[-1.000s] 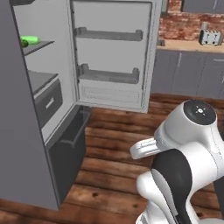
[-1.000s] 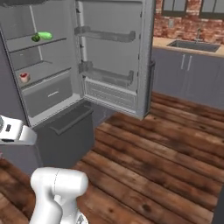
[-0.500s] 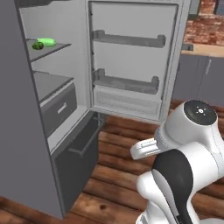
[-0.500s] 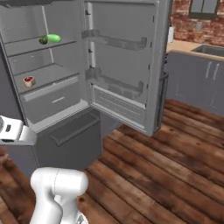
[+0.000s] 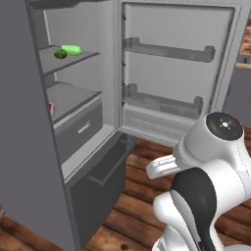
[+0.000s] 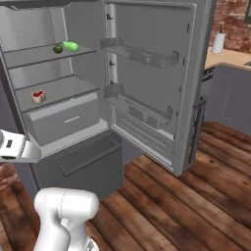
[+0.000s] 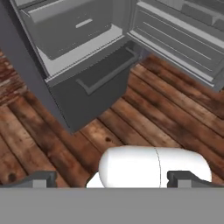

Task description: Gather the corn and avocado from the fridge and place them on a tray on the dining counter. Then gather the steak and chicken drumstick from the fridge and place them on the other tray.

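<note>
The fridge (image 6: 93,19) stands open in front of me. On its upper shelf lies the corn (image 5: 71,49) in a light green husk, with the dark green avocado (image 5: 60,54) touching its left end; both show in the right base view too, corn (image 6: 71,46) and avocado (image 6: 58,49). One shelf lower sits the red steak (image 6: 37,96). The chicken drumstick, both trays and the dining counter are out of view. My gripper (image 7: 113,179) hangs low over the wooden floor before the fridge, open, with nothing between its fingertips (image 7: 43,178).
The fridge door (image 5: 176,73) is swung wide to the right, with two empty racks. The bottom freezer drawer (image 7: 100,74) is shut. A kitchen counter with a paper towel roll (image 6: 218,43) stands at the far right.
The whole picture has shifted: the base has driven closer to the fridge, which now looms larger and more central. The gripper has stayed open.
</note>
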### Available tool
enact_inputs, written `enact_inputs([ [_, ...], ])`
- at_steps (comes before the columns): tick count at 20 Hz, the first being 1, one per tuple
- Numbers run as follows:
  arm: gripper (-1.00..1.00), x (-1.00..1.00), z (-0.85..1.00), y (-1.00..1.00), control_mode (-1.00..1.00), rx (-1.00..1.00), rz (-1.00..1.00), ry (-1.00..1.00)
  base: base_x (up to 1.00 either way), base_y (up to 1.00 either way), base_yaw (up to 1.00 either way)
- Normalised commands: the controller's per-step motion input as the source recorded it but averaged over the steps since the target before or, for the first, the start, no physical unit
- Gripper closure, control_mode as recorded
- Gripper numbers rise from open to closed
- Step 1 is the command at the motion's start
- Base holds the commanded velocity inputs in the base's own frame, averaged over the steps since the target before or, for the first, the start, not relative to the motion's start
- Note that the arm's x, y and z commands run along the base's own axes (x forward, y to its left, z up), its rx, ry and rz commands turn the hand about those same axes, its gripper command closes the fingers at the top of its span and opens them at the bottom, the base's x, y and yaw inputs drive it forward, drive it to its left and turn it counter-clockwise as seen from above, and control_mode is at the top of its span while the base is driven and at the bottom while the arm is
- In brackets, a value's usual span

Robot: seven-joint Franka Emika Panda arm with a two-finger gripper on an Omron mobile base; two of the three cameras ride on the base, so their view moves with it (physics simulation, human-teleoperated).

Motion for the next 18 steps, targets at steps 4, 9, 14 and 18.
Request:
enact_inputs([
  [4, -1.00, 0.00, 0.00, 0.00, 1.00, 0.00, 0.00, 0.00, 0.64, 0.00, 0.28],
  [9, -1.00, 0.00, 0.00, 0.00, 1.00, 0.00, 0.00, 0.00, 0.63, 0.00, 0.28],
  [14, -1.00, 0.00, 0.00, 0.00, 1.00, 0.00, 0.00, 0.00, 0.59, -0.06, 0.29],
  [18, -1.00, 0.00, 0.00, 0.00, 1.00, 0.00, 0.00, 0.00, 0.57, -0.12, 0.29],
])
